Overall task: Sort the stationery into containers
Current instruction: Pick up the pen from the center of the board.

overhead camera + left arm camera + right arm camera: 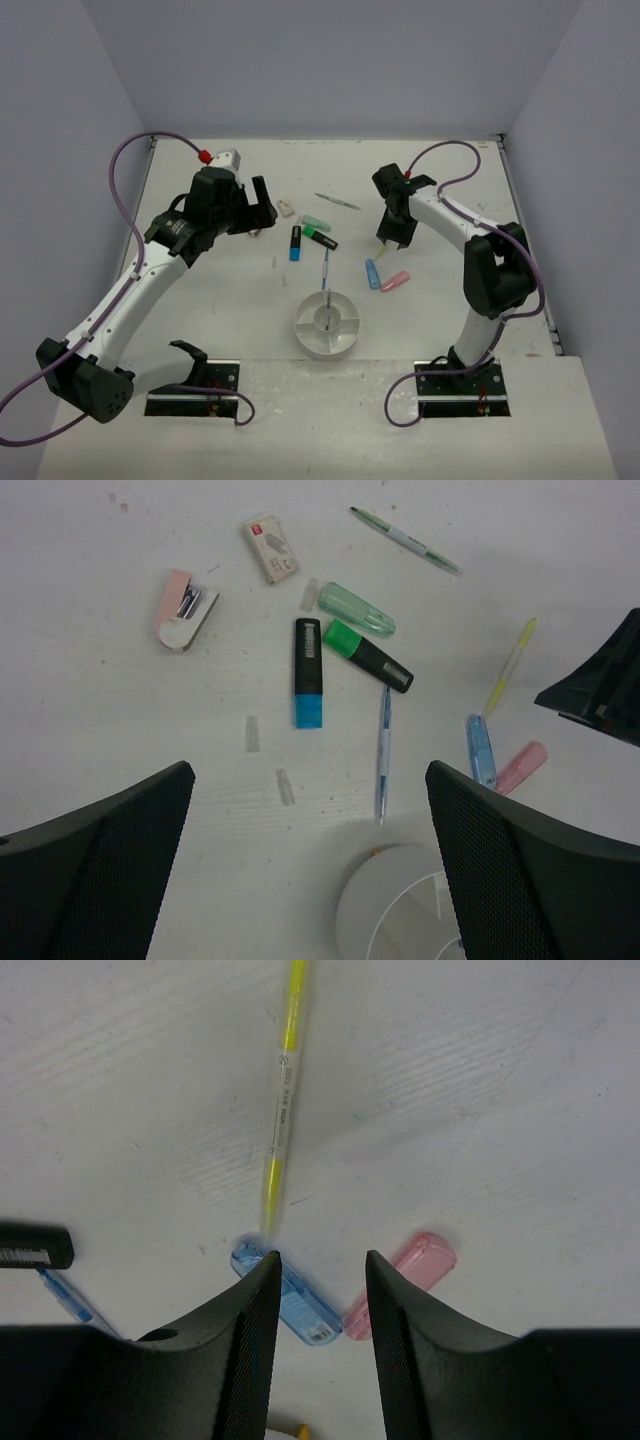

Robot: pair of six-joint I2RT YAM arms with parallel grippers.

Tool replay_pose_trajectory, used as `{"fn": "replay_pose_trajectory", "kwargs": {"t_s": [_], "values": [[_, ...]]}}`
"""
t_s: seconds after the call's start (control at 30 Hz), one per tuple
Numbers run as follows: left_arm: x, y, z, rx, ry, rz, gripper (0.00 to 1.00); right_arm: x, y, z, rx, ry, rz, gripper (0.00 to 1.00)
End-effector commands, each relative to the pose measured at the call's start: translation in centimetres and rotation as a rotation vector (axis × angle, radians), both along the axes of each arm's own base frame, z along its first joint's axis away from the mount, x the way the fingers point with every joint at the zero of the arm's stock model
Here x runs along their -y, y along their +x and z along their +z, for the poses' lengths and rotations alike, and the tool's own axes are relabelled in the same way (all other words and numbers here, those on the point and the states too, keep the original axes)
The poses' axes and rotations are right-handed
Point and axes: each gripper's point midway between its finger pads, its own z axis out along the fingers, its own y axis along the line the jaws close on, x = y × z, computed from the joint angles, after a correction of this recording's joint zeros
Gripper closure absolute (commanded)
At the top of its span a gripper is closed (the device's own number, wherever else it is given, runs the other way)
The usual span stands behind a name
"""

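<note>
The right jaws hang parted beside the yellow pen point(283, 1110).

Matt white counter point(90, 710), faintly grained. Smooth, glossy white plastic dish point(385, 905). The blue highlighter point(295, 1305) and pink highlighter point(412, 1263) are translucent plastic. The left tool point(308, 780) has matt black pads point(110, 870) with a fine mesh texture.

White dish point(327, 350). Yellow pen point(283, 1110), clear mid w/ blk print. Blue pen point(383, 752). Grey-white pen point(405, 540), green marks. Blk/blue highlighter point(308, 672); blk/green highlighter point(368, 656); pale-green highlighter point(356, 609); lt-blue highlighter point(305, 1310); pink highlighter point(425, 1258). Eraser point(271, 548): beige sleeve, red logo.
</note>
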Motion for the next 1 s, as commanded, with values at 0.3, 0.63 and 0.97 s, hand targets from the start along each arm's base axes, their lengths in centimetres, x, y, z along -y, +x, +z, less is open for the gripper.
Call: {"fn": "replay_pose_trajectory", "kwargs": {"t_s": [0.3,0.63,0.97], "values": [[0.5,-2.5,-1.6,-0.068,0.012,-0.127,0.0,-0.2,4.5,-2.1,0.073,0.011,-0.089,0.63],[1.2,-2.8,-1.9,-0.08,0.0,-0.173,0.0,-1.0,5.2,-5.0,0.069,0.074,-0.077,0.69],[1.1,-2.7,-1.7,-0.073,0.006,-0.176,0.0,-0.7,4.4,-5.8,0.034,0.068,-0.107,0.73]]}}
